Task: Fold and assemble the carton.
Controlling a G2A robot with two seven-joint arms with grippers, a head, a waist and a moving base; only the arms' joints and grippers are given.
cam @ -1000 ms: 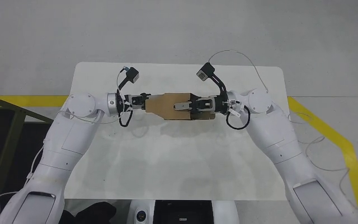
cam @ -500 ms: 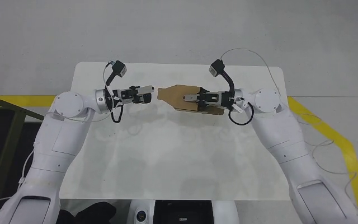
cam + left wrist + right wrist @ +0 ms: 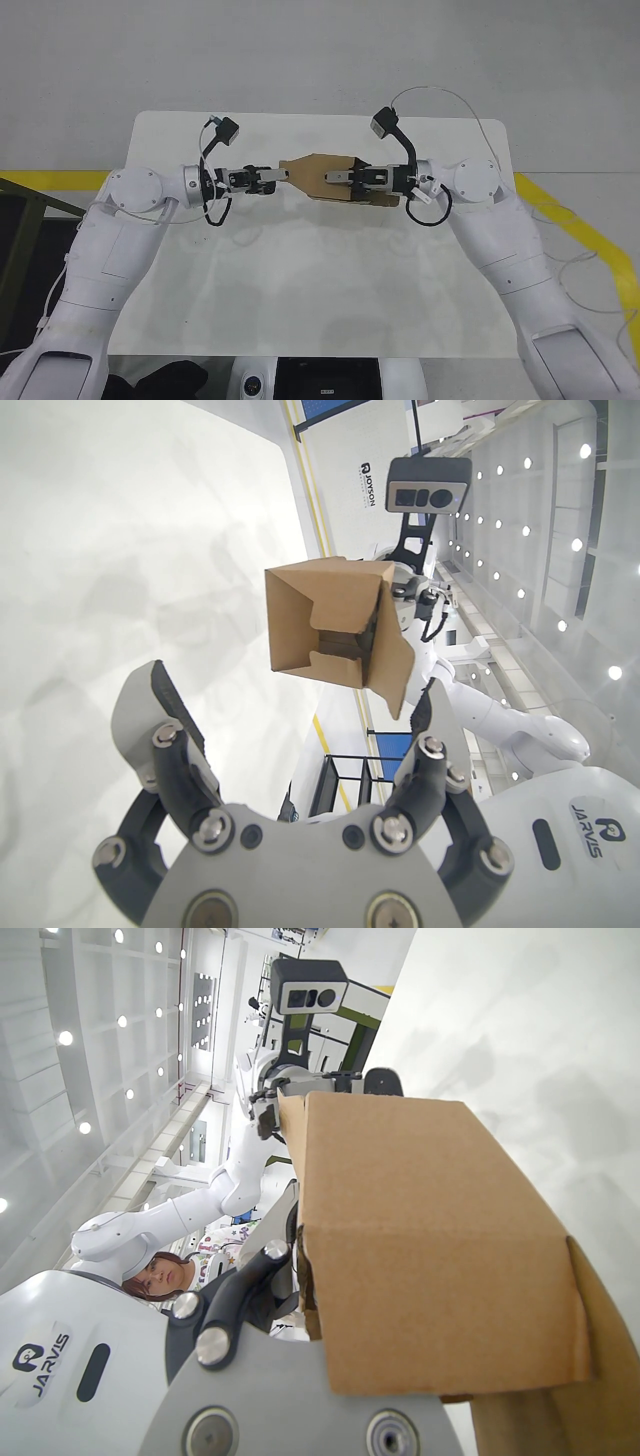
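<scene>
The brown carton (image 3: 325,178) hangs above the white table (image 3: 320,300), partly opened into a box. My right gripper (image 3: 345,178) is shut on it, one finger lying over its upper face. The right wrist view has the carton (image 3: 425,1253) close in front, with a finger (image 3: 282,1223) beside its wall. In the left wrist view, the carton (image 3: 320,620) turns its unclosed end toward me, with one flap (image 3: 395,670) swung out. My left gripper (image 3: 292,682) stands open just short of that end. Seen from above, the left gripper (image 3: 272,177) sits at the tip of the carton's left flap.
The table's far edge lies just behind the arms. Yellow floor tape (image 3: 570,215) runs along both sides of the table. A dark metal frame (image 3: 25,200) stands off the table's left side.
The left gripper drew back from the carton's left end, then came back right to the flap tip. The right gripper carried the carton to the right and slightly farther back.
</scene>
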